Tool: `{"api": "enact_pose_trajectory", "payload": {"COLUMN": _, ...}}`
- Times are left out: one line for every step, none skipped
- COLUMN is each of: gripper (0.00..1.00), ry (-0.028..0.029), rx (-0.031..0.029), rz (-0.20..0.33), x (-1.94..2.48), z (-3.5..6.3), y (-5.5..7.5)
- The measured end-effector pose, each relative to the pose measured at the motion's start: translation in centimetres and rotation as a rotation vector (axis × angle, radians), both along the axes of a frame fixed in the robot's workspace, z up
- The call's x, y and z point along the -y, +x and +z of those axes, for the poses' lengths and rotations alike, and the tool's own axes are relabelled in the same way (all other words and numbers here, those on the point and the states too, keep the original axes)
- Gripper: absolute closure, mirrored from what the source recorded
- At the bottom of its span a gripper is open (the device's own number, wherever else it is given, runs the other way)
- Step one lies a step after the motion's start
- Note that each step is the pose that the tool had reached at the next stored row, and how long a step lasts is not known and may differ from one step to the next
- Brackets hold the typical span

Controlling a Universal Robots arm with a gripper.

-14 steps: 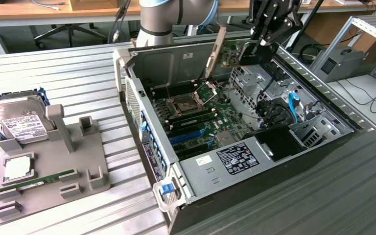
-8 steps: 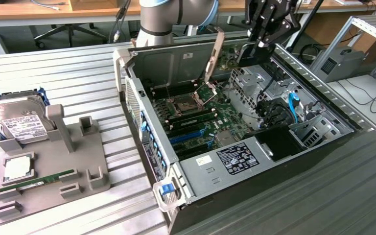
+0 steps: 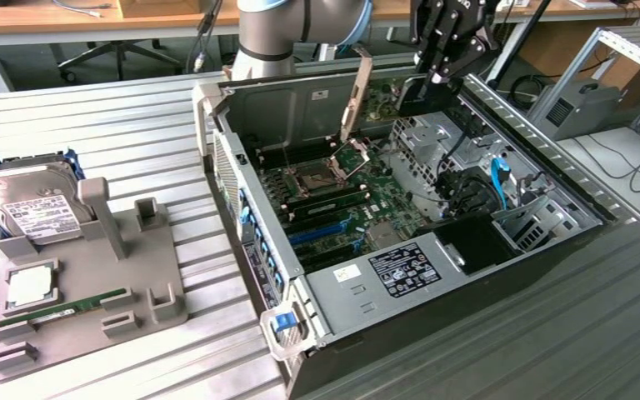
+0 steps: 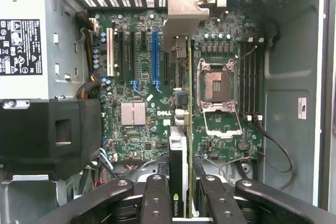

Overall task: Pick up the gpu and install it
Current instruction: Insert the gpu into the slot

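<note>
Over the DELL motherboard (image 4: 137,85), NVIDIA-badged gpu (image 4: 178,153) edge-on between fingers (image 4: 156,198) clamped on it

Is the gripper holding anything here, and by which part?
Yes: the gripper clamps the gpu across its flat faces, at the end away from its silvery bracket.
</note>
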State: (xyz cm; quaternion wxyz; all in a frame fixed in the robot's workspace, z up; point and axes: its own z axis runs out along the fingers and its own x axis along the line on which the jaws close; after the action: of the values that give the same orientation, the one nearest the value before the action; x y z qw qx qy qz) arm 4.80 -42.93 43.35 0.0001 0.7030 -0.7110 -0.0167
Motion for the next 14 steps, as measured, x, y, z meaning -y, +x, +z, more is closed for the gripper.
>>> {"api": "enact_pose_trajectory", "payload": {"gripper": 0.73, "ry": 0.0001, "rx": 0.0002, "rz": -0.003, "x": 0.00, "z": -0.08, "y": -0.15}}
{"api": "enact_pose_trajectory", "payload": {"gripper": 0.73, "ry": 0.0002, "rx": 0.0003, "rz": -0.005, "x": 0.00, "z": -0.15, "y": -0.25}}
{"api": "enact_pose_trajectory", "payload": {"gripper": 0.73, "ry": 0.0001, "rx": 0.0004, "rz": -0.008, "x": 0.00, "z": -0.24, "y": -0.38}}
{"api": "enact_pose_trajectory", "payload": {"gripper": 0.73, "ry": 0.0001, "rx": 0.0006, "rz": -0.009, "x": 0.00, "z": -0.32, "y": -0.48}}
{"api": "enact_pose_trajectory", "payload": {"gripper": 0.73, "ry": -0.0001, "rx": 0.0007, "rz": -0.011, "x": 0.00, "z": -0.39, "y": -0.58}}
{"api": "enact_pose_trajectory", "payload": {"gripper": 0.73, "ry": 0.0000, "rx": 0.0007, "rz": -0.012, "x": 0.00, "z": -0.46, "y": -0.68}}
{"api": "enact_pose_trajectory", "payload": {"gripper": 0.73, "ry": 0.0000, "rx": 0.0008, "rz": -0.013, "x": 0.00, "z": -0.50, "y": -0.73}}
{"api": "enact_pose_trajectory", "payload": {"gripper": 0.73, "ry": 0.0000, "rx": 0.0008, "rz": -0.013, "x": 0.00, "z": -0.51, "y": -0.73}}
{"api": "enact_pose_trajectory", "payload": {"gripper": 0.73, "ry": -0.0001, "rx": 0.0007, "rz": -0.013, "x": 0.00, "z": -0.51, "y": -0.73}}
{"api": "enact_pose_trajectory", "payload": {"gripper": 0.73, "ry": -0.0002, "rx": 0.0007, "rz": -0.013, "x": 0.00, "z": -0.51, "y": -0.73}}
{"api": "enact_pose_trajectory", "payload": {"gripper": 0.73, "ry": -0.0001, "rx": 0.0008, "rz": -0.013, "x": 0.00, "z": -0.51, "y": -0.73}}
{"api": "enact_pose_trajectory", "payload": {"gripper": 0.73, "ry": -0.0001, "rx": 0.0008, "rz": -0.013, "x": 0.00, "z": -0.51, "y": -0.73}}
{"api": "enact_pose_trajectory", "payload": {"gripper": 0.73, "ry": 0.0000, "rx": 0.0008, "rz": -0.013, "x": 0.00, "z": -0.51, "y": -0.73}}
{"api": "enact_pose_trajectory", "payload": {"gripper": 0.73, "ry": 0.0000, "rx": 0.0008, "rz": -0.013, "x": 0.00, "z": -0.51, "y": -0.73}}
